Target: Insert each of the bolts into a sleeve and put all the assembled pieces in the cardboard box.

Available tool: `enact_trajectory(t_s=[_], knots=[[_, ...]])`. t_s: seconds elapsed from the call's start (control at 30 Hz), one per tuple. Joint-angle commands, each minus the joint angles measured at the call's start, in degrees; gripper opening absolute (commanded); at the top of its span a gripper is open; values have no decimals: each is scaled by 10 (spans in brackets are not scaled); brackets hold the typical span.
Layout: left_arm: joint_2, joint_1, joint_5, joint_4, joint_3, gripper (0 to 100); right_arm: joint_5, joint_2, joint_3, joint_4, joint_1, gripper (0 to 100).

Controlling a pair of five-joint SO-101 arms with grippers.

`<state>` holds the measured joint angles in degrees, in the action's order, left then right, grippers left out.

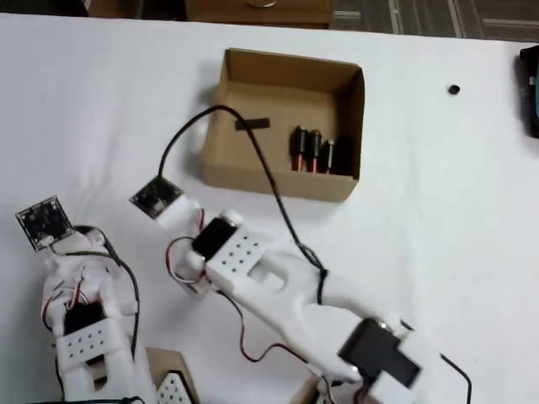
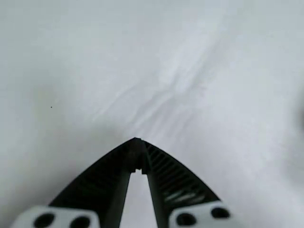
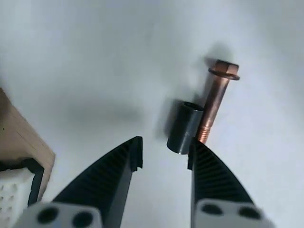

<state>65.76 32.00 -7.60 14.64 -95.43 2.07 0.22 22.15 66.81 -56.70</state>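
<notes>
- Resting near the desk's (image 1: 438,219) front-left corner, the left pincer (image 2: 137,168) is pressed together, holding nothing.
- The right pincer (image 3: 164,152) is spread beside the sleeve (image 3: 185,127), with the bolt (image 3: 216,97) just alongside, probably lining up a pick.
- The cardboard box (image 1: 253,181), toward the far edge, holds the assembled pieces (image 1: 312,150).

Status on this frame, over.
Left tool shut, empty, over white table. Right tool open by black cylindrical sleeve and copper hex-head bolt, side by side, unassembled. Three assembled pieces in brown cardboard box. Nothing in the way.
</notes>
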Motion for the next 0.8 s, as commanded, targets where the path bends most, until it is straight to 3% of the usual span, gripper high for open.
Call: enact_trajectory(t_s=[0.0, 0.77], knots=[[7, 4, 0, -1, -13, 23, 4, 30, -1, -22, 15, 145], [7, 4, 0, -1, -13, 23, 3, 151, -3, -71, 33, 144]])
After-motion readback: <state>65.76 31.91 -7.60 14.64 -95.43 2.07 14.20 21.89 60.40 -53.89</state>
